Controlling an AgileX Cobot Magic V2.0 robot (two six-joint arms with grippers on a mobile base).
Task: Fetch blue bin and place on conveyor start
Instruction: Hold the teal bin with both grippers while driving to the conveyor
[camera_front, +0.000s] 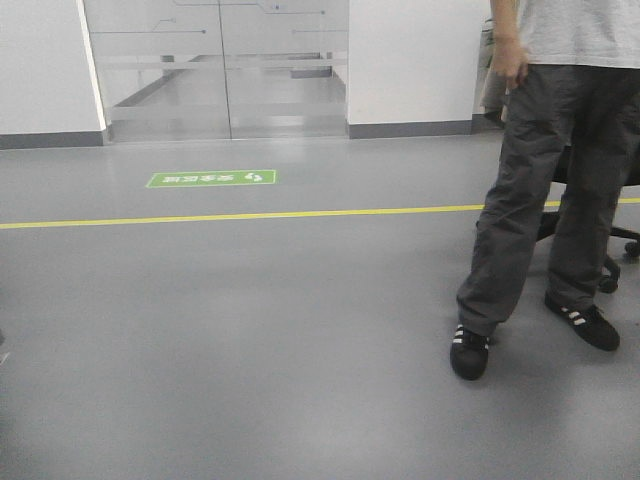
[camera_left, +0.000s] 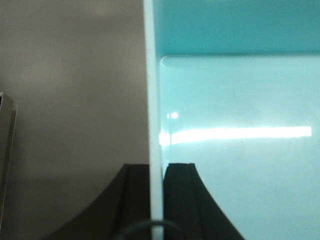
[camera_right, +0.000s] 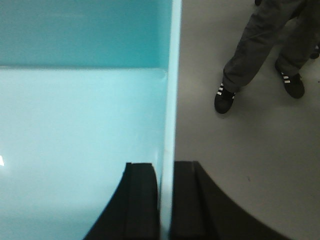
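Observation:
The blue bin (camera_left: 240, 125) is a pale aqua tub, empty inside. My left gripper (camera_left: 157, 172) is shut on the bin's left wall, one black finger (camera_left: 137, 200) outside and one inside. The bin also fills the left of the right wrist view (camera_right: 80, 115). My right gripper (camera_right: 166, 172) is shut on the bin's right wall, one black finger (camera_right: 187, 200) outside and one inside. The bin hangs between both grippers above the grey floor. The conveyor start is out of view. Neither the bin nor the grippers show in the front view.
A person (camera_front: 560, 170) in grey trousers and black shoes stands at the right, also in the right wrist view (camera_right: 260, 50), with an office chair (camera_front: 610, 250) behind. A yellow floor line (camera_front: 240, 216), a green floor sign (camera_front: 212, 178) and glass doors (camera_front: 220, 70) lie ahead.

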